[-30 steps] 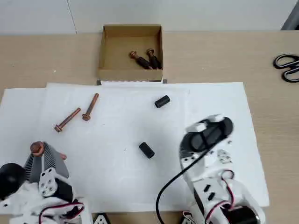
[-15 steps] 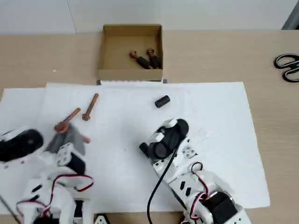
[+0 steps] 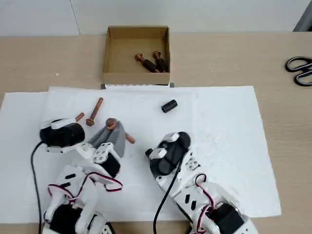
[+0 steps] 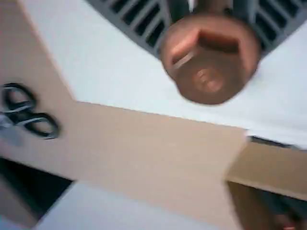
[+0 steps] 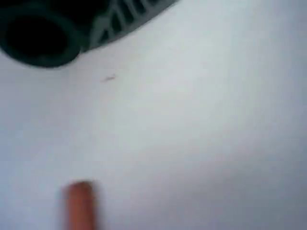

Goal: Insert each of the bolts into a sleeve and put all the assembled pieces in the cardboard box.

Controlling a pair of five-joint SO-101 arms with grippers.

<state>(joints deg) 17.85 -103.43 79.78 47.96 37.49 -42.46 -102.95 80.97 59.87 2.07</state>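
My left gripper (image 3: 115, 133) is clamped on a copper-coloured hex-head metal bolt (image 4: 209, 62) over the white paper sheet (image 3: 224, 122). Insertion is in hand: next its tip must line up with the short black cylindrical sleeve (image 5: 41, 40) at my right gripper (image 3: 150, 154), whose grip I cannot tell. My arm half hides another loose bolt (image 3: 79, 117).

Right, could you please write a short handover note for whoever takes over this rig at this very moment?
Left gripper: shut on a bolt, head up and tilted.
Right gripper: down at a loose sleeve on the paper; grip unclear.
Done: two assembled pieces lie in the cardboard box.
To do: one free bolt, another half-hidden bolt and a second sleeve lie on the paper. Sleeve the bolts, then box them.
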